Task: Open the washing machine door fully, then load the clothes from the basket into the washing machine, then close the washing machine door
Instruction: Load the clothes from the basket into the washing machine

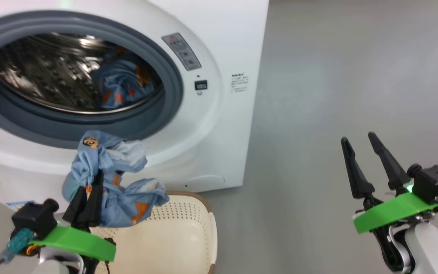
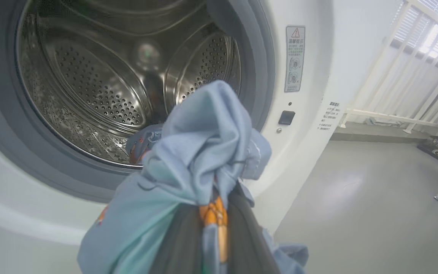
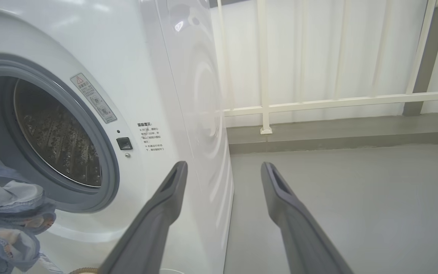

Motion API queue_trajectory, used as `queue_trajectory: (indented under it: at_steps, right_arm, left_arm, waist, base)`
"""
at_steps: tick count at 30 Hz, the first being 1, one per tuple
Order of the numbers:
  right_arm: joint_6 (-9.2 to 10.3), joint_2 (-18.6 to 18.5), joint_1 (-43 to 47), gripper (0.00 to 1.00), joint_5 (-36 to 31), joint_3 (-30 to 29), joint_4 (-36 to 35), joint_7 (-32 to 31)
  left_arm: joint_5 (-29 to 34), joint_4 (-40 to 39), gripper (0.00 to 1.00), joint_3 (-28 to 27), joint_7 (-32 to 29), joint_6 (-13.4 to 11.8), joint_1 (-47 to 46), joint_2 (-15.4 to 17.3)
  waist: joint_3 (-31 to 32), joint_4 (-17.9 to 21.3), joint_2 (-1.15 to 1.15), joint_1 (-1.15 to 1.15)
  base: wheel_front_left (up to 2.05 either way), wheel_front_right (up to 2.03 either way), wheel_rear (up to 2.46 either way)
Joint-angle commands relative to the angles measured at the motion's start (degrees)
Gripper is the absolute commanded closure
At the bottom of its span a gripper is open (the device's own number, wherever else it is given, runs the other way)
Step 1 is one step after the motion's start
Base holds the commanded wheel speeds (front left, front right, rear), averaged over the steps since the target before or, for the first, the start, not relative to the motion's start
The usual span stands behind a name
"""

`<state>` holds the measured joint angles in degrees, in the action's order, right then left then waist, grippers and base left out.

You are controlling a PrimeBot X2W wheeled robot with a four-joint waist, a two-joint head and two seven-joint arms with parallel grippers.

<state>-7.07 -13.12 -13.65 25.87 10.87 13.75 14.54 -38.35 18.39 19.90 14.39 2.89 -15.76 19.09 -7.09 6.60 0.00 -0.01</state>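
**A:** Status of left gripper?

**B:** Clamped narrow on a bunch of the clothes. Raised above the basket, just near of the washing machine opening, level with its lower lip.

**A:** Reason for that height?

**B:** Judged as clearance: lifted free of the basket rim, ready for travel over the grey gasket into the drum. Loose tails hanging low on the right, so possible snag on the gasket.

**A:** Status of right gripper?

**B:** Spread wide, holding nothing. Parked well right of the machine, above bare floor. Probably kept out of the loading path.

**A:** Appearance of the held load?

**B:** Light blue cloth, crumpled and twisted, printed with small orange and brown figures. Paler inner side exposed at the top fold. Soft, without fixed shape; expect sag on release.

**A:** Progress?

**B:** Loading step in hand. One garment of the same print already lying at the right of the drum. Visible part of the basket interior bare. Door closing not yet done.
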Motion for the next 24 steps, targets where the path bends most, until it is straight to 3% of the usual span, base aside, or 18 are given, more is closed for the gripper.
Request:
queue_trajectory:
  at_steps: [1, 12, 24]
  right_arm:
    - [-0.42, -1.23, 1.25, 0.0, 1.09, 1.01, -0.93, 0.46]
    - [-0.42, -3.06, 2.92, 0.0, 1.86, 0.34, -1.34, 0.46]
    - [-0.42, -3.61, 2.76, 0.0, 2.31, 0.98, -1.3, 0.46]
  left_arm:
    - [1.56, -3.47, 1.0, -2.45, 0.6, -1.53, 0.56, 2.29]
    - [3.8, -11.47, 1.0, -5.29, 0.61, -6.71, 5.97, 3.02]
    - [4.08, -14.31, 1.0, -5.9, 0.56, -8.39, 8.33, 3.62]
  waist:
    - [3.51, -2.65, 0.0, 0.01]
    - [5.25, -4.57, 0.0, 0.01]
    - [5.22, -4.29, 0.0, 0.01]
  base:
    - [0.0, 0.0, 0.0]
    - [0.0, 0.0, 0.0]
    - [0.0, 0.0, 0.0]
